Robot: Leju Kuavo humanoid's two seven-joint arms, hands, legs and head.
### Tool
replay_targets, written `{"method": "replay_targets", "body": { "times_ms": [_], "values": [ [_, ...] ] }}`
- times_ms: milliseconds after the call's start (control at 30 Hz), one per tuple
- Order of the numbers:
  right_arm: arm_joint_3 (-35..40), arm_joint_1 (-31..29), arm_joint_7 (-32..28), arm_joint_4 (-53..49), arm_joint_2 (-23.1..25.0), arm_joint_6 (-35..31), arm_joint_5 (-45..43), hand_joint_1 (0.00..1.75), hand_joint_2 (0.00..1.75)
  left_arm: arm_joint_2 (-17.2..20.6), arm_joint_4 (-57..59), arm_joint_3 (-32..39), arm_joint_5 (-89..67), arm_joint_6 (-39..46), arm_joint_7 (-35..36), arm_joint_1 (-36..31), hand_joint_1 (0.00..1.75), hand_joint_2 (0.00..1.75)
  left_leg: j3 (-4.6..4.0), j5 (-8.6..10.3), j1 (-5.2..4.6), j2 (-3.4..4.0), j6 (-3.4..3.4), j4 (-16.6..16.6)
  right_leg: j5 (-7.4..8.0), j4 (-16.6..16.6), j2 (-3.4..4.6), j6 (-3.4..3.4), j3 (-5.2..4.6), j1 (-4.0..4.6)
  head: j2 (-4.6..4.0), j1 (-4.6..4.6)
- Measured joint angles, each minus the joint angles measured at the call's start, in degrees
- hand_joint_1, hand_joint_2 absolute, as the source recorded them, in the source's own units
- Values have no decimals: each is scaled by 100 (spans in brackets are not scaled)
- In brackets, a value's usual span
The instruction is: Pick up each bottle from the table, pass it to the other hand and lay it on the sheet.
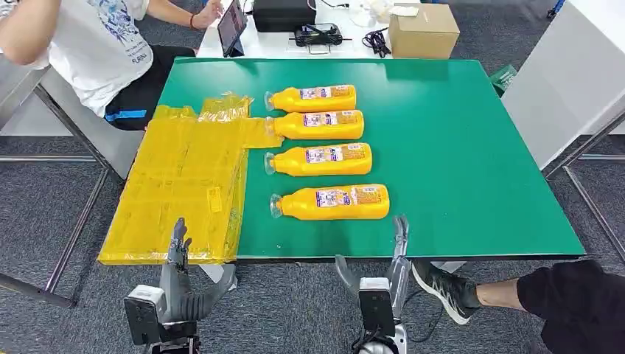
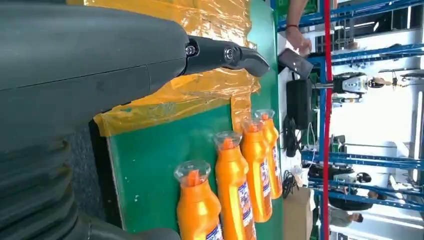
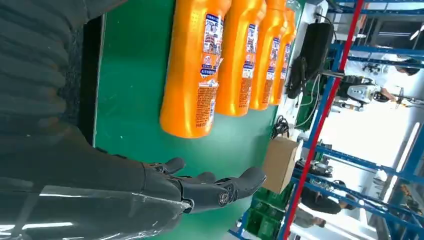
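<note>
Your four bottles lie in a row at the counter's (image 1: 479, 147) centre, nearest bottle (image 1: 332, 202) closest to you, yellow sheet (image 1: 184, 184) at nine o'clock. Nothing is picked yet: the right robot hand (image 1: 394, 262) and left robot hand (image 1: 179, 273) hover spread and empty at six o'clock. Reach the right one forward; a seated person's shoe (image 1: 446, 289) sits close by.
</note>
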Motion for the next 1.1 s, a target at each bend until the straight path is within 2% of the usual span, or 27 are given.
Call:
{"method": "replay_targets", "body": {
  "times_ms": [133,233,367,533,967,1100],
  "values": [
    [-2,53,2,-70,-11,-41,83,0,175,-13,44,-15,-2,2,0,-32,0,175,0,0,0,1,0,0,0,0,0,0,-1,0,0,0],
    [-4,62,97,-222,-52,-52,458,0,175,-13,79,-48,4,-11,0,-75,0,175,0,0,0,1,0,0,0,0,0,0,0,0,0,0],
    [-90,-53,709,-496,-155,180,1463,0,175,2,142,-50,35,-101,-57,-151,0,175,0,1,0,1,0,0,1,-1,0,1,1,0,0,-2],
    [-413,-440,1463,-643,-435,645,2230,0,175,4,234,-46,33,-260,-118,-232,0,175,1,3,-2,0,3,1,5,-1,0,2,3,-2,0,-2],
    [-669,-677,1582,-695,-671,682,2332,0,175,4,374,-42,33,-293,-138,-302,0,175,0,1,0,1,0,1,2,0,0,1,2,1,0,-2],
    [-712,-879,2016,-680,-804,986,2668,0,175,4,389,-35,15,-426,-160,-314,0,175,-1,3,-2,1,2,1,5,0,0,3,3,-2,0,-2]
  ]
}}
